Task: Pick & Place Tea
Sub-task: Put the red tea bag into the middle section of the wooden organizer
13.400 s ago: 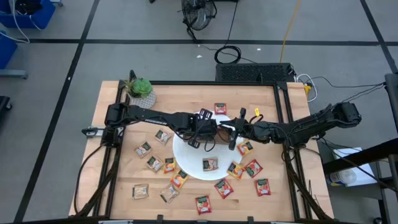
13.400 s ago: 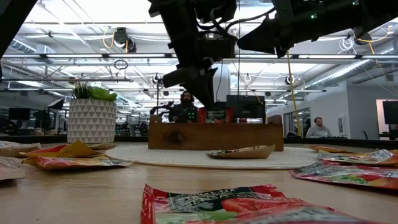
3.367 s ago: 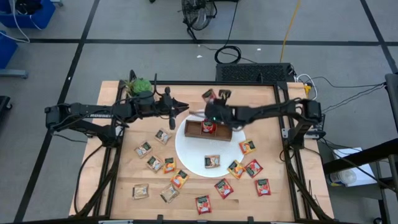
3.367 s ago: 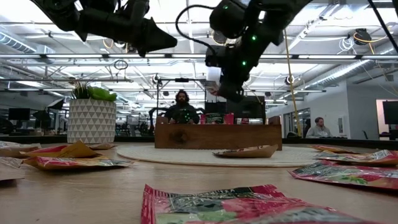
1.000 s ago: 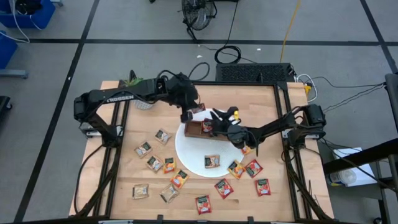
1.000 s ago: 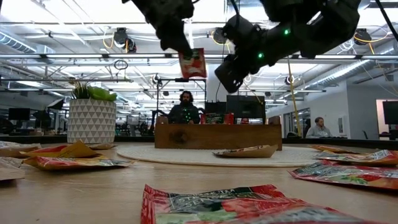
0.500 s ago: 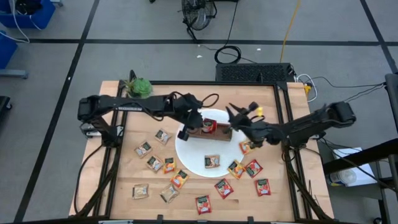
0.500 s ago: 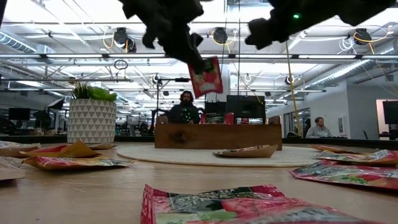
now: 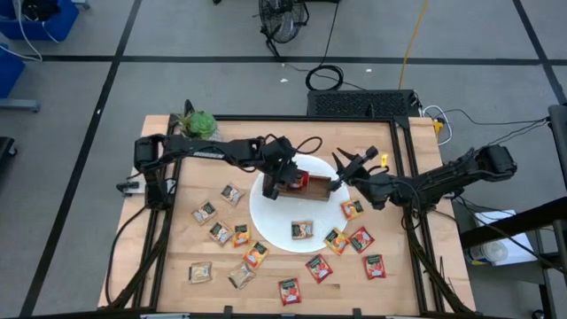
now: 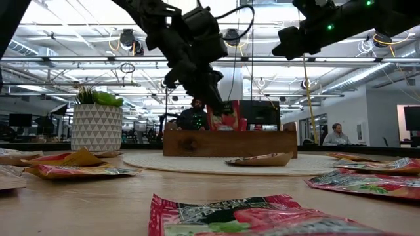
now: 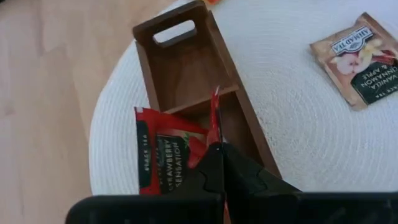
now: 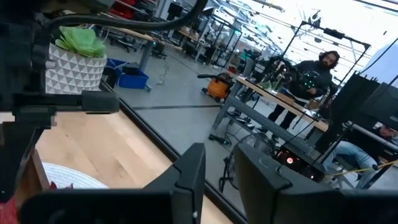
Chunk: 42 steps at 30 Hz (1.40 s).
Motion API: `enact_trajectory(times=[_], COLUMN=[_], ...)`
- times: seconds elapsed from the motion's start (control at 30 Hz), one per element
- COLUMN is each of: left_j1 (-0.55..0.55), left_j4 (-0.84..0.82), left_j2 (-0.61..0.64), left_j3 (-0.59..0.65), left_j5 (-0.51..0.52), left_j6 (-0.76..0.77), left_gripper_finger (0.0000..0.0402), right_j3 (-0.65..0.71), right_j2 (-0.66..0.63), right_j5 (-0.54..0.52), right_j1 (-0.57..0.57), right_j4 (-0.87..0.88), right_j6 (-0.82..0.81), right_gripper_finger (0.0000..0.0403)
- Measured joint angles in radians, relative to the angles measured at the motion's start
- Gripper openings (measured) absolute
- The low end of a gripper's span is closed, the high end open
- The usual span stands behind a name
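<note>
Your table [image 9: 186, 239] carried a white plate [image 9: 275, 235] with a wooden tray [image 11: 186, 68] on it. Your left gripper [image 9: 282, 180] hung over the tray's middle compartment, jaws pinching a red sachet [image 11: 216, 118] edge-on above another red sachet [image 11: 163, 155] standing there. Your right gripper [image 9: 341, 168] hovered just beside the tray's right end, jaws slightly parted on nothing. Loose sachets [image 9: 320, 268] lay on the table around the plate's front; one brown sachet [image 9: 301, 230] lay on the plate.

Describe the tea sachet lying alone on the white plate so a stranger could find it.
Start at the round white plate mid-table, with the wooden tray on its far side. Nearer the front lies one pale beige sachet, flat. It is the only loose sachet on the plate.
</note>
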<state>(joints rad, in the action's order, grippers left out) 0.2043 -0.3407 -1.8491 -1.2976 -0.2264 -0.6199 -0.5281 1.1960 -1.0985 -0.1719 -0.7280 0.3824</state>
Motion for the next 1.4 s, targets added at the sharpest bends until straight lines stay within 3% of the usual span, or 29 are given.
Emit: enact_trajectory(times=[0.47,0.63,0.83,0.97,1.07,1.2,1.33,1.4], left_j1=[0.0,-0.004,-0.004,-0.006,-0.026,-0.072,-0.123,-0.127], left_j4=[0.022,0.038,0.038,0.036,0.033,0.027,-0.138,-0.197], left_j2=[-0.017,-0.013,-0.013,-0.008,0.035,0.122,0.124,0.088], left_j3=[-0.001,-0.001,-0.001,-0.001,0.0,-0.002,-0.06,-0.113], left_j5=[0.064,0.175,0.185,0.214,0.339,0.411,0.403,0.359], left_j6=[0.06,0.156,0.178,0.105,0.035,-0.041,-0.115,-0.077], left_gripper_finger=[0.001,0.0046,0.0101,0.0125,0.013,0.0122,0.0028,0.0012], right_j3=[0.0,0.0,0.0,0.0,0.0,0.0,0.001,0.001], right_j2=[0.0,0.0,0.0,0.0,0.001,0.001,0.001,0.001], right_j5=[0.0,0.0,0.0,0.0,0.0,0.0,-0.01,-0.03], right_j1=[0.0,0.0,0.0,0.0,0.0,0.0,0.002,0.002], right_j4=[0.007,0.007,0.007,0.009,0.018,0.029,0.03,0.026], right_j6=[-0.001,-0.003,-0.004,-0.004,-0.004,-0.004,0.0,0.001], right_gripper_finger=[0.0072,0.0072,0.0072,0.0072,0.0072,0.0072,0.0072,0.0072])
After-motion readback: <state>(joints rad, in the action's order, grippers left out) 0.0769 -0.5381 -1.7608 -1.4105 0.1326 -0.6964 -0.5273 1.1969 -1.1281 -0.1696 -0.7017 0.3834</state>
